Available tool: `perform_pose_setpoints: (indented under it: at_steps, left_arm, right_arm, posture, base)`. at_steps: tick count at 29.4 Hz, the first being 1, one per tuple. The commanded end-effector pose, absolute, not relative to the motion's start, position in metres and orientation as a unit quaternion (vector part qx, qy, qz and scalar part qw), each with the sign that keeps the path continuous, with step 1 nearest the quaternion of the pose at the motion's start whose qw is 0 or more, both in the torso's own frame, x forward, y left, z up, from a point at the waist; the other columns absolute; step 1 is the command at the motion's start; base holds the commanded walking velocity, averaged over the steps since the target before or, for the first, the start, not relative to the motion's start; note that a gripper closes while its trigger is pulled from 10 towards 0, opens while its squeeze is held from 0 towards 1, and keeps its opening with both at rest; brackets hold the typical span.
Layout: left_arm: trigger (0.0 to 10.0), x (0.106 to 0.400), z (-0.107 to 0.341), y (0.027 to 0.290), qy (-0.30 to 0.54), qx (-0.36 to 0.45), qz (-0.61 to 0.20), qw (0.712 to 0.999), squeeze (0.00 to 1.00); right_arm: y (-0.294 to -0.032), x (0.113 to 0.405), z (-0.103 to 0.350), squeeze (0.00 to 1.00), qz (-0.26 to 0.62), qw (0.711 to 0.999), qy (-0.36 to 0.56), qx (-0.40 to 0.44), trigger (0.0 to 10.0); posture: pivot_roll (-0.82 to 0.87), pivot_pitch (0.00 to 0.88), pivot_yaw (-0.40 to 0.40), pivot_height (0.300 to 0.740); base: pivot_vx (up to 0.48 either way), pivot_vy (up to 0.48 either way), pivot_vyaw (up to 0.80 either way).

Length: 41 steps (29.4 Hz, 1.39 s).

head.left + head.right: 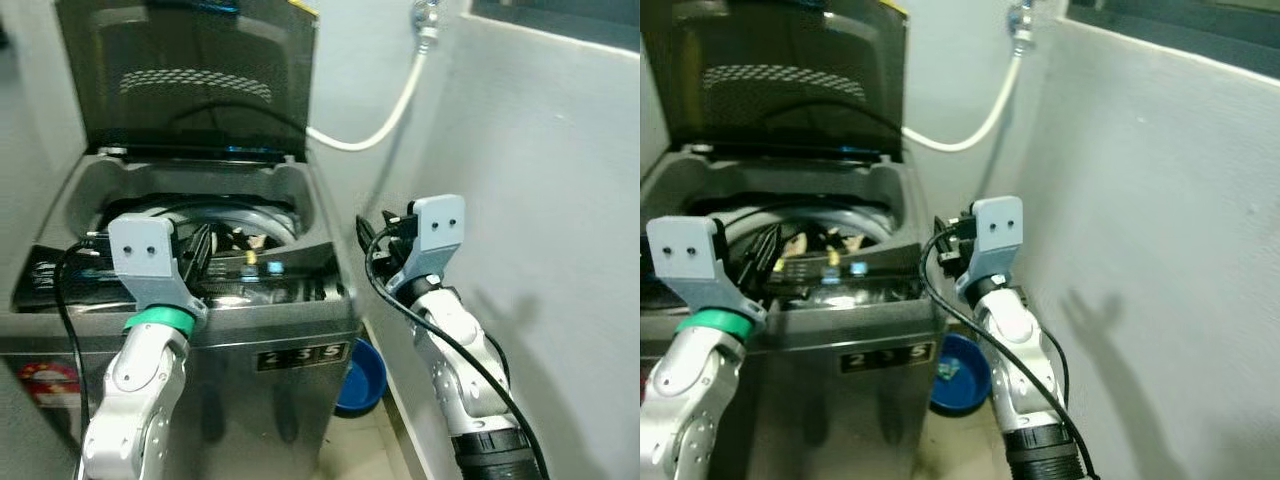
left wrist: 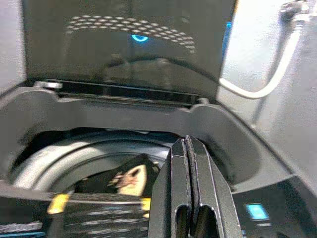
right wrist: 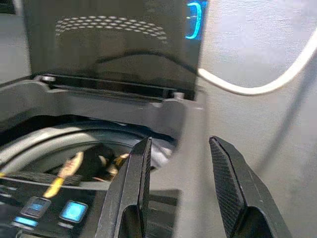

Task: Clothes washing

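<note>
Your left end effector (image 2: 188, 191), fingers pressed together, hovers over the washing machine (image 1: 290, 345) front edge; your right end effector (image 3: 178, 186), fingers spread, sits beside it. Dark clothes (image 2: 126, 178) lie in the drum, below the raised lid (image 1: 190, 70).

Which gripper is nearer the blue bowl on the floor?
Right. The right gripper, open, is raised beside the washing machine, above the blue bowl. The left gripper, shut, is over the drum, farther from it.
</note>
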<state>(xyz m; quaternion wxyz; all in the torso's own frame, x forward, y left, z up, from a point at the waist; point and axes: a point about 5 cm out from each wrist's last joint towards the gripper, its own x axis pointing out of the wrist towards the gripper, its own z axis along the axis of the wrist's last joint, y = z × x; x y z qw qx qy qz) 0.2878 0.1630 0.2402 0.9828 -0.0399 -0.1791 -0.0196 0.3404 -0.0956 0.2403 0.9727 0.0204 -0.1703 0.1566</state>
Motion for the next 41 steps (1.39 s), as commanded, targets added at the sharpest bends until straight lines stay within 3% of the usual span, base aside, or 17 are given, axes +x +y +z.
perform_pose_setpoints:
  at_steps: [1, 8, 41]
  left_arm:
    - [10.0, 0.288, 0.237, 0.161, -0.172, -0.038, -0.020, 0.984, 0.00]
    - [10.0, 0.290, 0.237, 0.156, -0.173, -0.008, -0.038, 0.984, 0.00]
    - [10.0, 0.298, 0.235, 0.152, -0.157, -0.008, -0.037, 0.987, 0.00]
  right_arm:
    - [-0.098, 0.342, 0.241, 0.00, 0.155, 0.973, -0.169, 0.011, 10.0]
    - [-0.095, 0.341, 0.245, 0.00, 0.152, 0.970, -0.188, -0.022, 10.0]
    - [-0.105, 0.345, 0.253, 0.00, 0.124, 0.970, -0.207, -0.003, 10.0]
  posture:
    - [0.00, 0.000, -0.054, 0.740]
    - [0.00, 0.004, -0.039, 0.740]
    - [-0.01, 0.009, -0.015, 0.740]
  base:
    - [0.000, 0.000, 0.80]
    - [0.000, 0.000, 0.80]
    - [0.000, 0.000, 0.80]
